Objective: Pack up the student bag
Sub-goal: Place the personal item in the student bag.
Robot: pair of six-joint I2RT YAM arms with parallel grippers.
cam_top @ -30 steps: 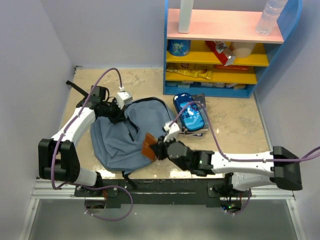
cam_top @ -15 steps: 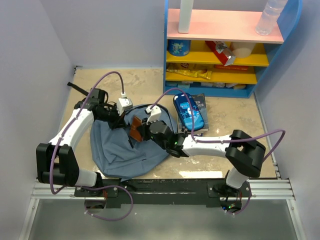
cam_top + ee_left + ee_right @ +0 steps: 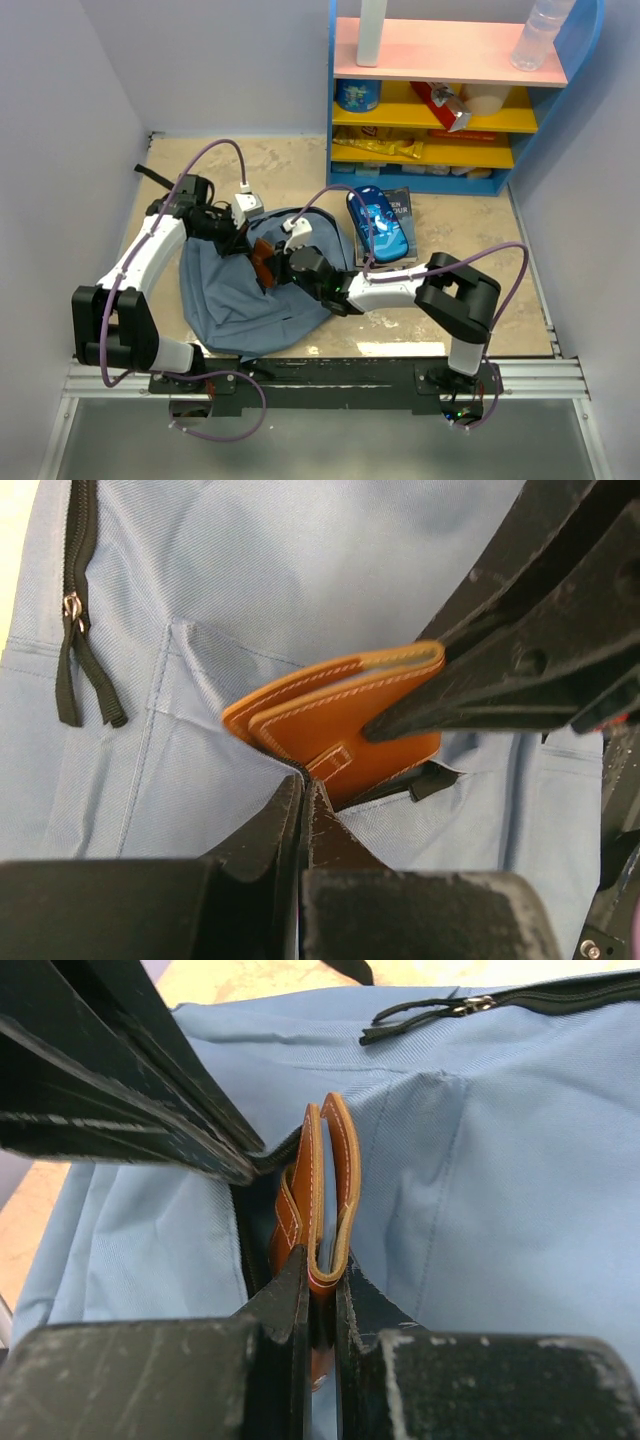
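Note:
The slate-blue student bag (image 3: pixel 240 300) lies flat on the table's left half. My left gripper (image 3: pixel 236 240) is shut on the edge of its front pocket, and the pinch shows in the left wrist view (image 3: pixel 303 782). My right gripper (image 3: pixel 275 265) is shut on a brown leather wallet (image 3: pixel 262 257). The wallet (image 3: pixel 330 720) sits partly inside the dark pocket opening. In the right wrist view my right gripper (image 3: pixel 322 1278) clamps the wallet (image 3: pixel 328 1185) on edge, against the bag (image 3: pixel 500 1160). The left fingers (image 3: pixel 130 1080) hold the opening just left of it.
A blue pencil case (image 3: pixel 376 222) lies on a dark book (image 3: pixel 402 212) right of the bag. A blue shelf unit (image 3: pixel 450 100) with snacks, a can and bottles stands at the back right. A black strap (image 3: pixel 150 175) trails at the far left.
My right arm has swung left and away from the front edge, carrying the wallet over the bag and into the pocket opening. My left gripper has kept its hold, shifting slightly.

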